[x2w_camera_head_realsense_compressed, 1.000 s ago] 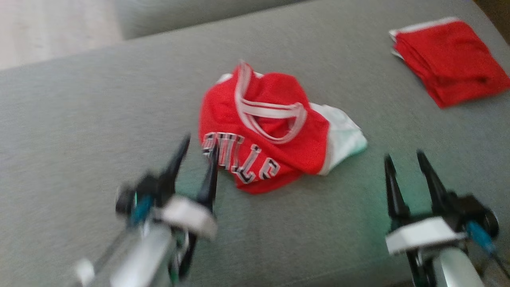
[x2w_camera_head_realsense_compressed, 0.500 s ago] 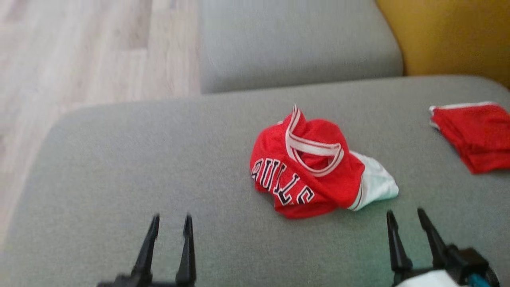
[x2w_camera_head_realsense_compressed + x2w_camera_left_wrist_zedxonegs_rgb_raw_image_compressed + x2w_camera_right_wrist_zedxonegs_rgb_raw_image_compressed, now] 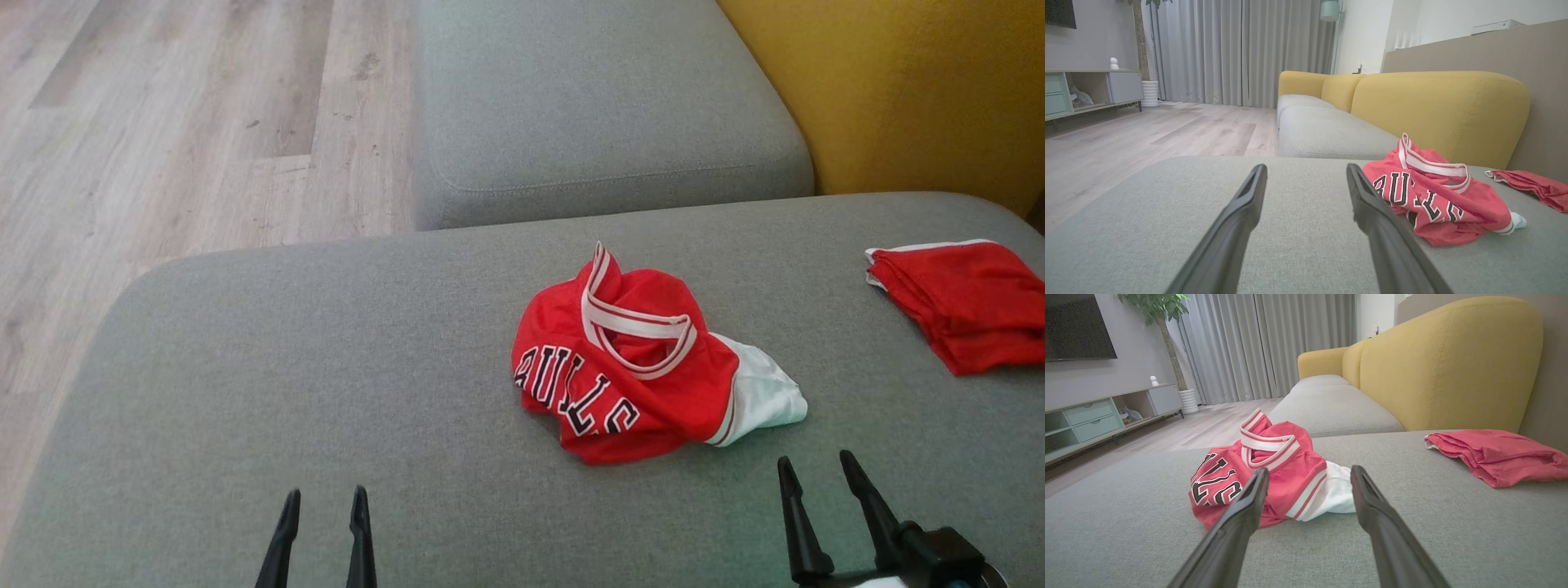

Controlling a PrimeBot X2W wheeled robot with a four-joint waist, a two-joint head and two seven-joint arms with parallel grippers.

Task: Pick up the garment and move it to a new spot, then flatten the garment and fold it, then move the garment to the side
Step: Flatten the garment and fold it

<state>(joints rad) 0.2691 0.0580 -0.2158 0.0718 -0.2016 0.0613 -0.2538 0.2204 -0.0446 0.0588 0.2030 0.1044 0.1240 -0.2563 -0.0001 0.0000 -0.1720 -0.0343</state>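
Jersey (image 3: pixel 637 367) crumpled on sofa (image 3: pixel 326 367), ungrasped; left end effector (image 3: pixel 325 492), right end effector (image 3: pixel 816 459) spread wide, empty; pick-up, flattening, folding pending.

Ahead of the right gripper (image 3: pixel 815 457), the garment (image 3: pixel 629 359) is thin red cloth with a faint sheen. Its neck trim (image 3: pixel 637 322) is a thicker ribbed band, its letters (image 3: pixel 571 392) look stitched on and flatter, and its white panel (image 3: pixel 763 396) looks smoother. Under both grippers the cushion (image 3: pixel 326 367) is matt grey woven fabric with a fine, slightly rough grain. Right of that gripper, the folded red cloth (image 3: pixel 963 302) looks soft and matt. Beyond it, the yellow backrest (image 3: pixel 898 90) is matt upholstery. Past the left gripper (image 3: pixel 325 491), the floor (image 3: pixel 204 122) is pale wood-grain planks with a low sheen. The fingers (image 3: pixel 1233 531) are dark, smooth and matt, possibly plastic.
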